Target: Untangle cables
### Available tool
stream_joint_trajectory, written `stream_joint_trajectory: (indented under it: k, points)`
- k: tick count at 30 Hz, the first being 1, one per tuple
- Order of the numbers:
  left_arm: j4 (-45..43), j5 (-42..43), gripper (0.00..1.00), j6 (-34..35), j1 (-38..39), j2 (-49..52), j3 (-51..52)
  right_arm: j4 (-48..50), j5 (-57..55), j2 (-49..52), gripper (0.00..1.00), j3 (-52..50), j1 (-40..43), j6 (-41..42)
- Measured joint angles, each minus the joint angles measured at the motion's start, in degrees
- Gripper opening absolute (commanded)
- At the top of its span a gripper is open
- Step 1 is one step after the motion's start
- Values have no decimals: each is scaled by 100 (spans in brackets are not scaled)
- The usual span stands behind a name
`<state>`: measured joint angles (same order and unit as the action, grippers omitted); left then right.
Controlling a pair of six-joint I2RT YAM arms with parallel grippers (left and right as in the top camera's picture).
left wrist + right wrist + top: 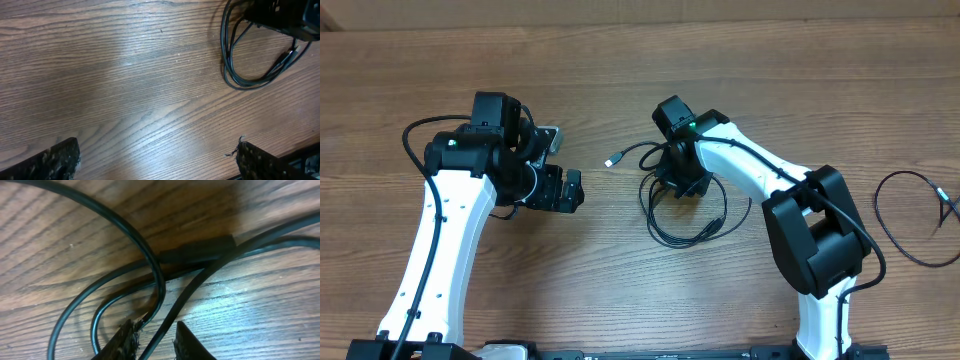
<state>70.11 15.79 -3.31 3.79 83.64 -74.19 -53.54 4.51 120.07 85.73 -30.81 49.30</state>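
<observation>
A black cable lies in tangled loops (660,232) on the wooden table, with its metal plug end (612,160) pointing left. My right gripper (682,185) is down on the top of the tangle. In the right wrist view its fingers (156,342) are close together with one black strand between them, and a thick plug body (200,250) lies just beyond. My left gripper (570,190) is open and empty, high over bare wood left of the tangle. The left wrist view shows its wide-apart fingers (160,162) and the cable loops (250,84) at the upper right.
A second black cable (881,200) lies in a loose curve at the far right of the table, apart from the tangle. The right arm's body stands between the two cables.
</observation>
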Motion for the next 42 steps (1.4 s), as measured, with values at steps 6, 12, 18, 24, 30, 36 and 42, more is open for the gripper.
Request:
stream_joint_trajectory:
  k: [6,12,18,24,30,36,42]
  points:
    - [0,0,99,0,0,0,0,20,13,33,4,0,-4,125]
    - [-2,0,100,0,0,0,0,-597,15,28,4,76,39,146]
    - [0,0,99,0,0,0,0,-1038,15,-435,4,590,142,-271]
    - [2,0,100,0,0,0,0,-1008,79,-2179,4,1021,46,-1073]
    - [-2,-2,100,0,0,0,0,-1233,146,-3676,4,1172,-138,-1493]
    - [-138,0,100,0,0,0,0,-1512,260,-4085,4,1172,-396,-1875]
    - [-254,0,100,0,0,0,0,-1547,299,-4089,4,1172,-686,-1884]
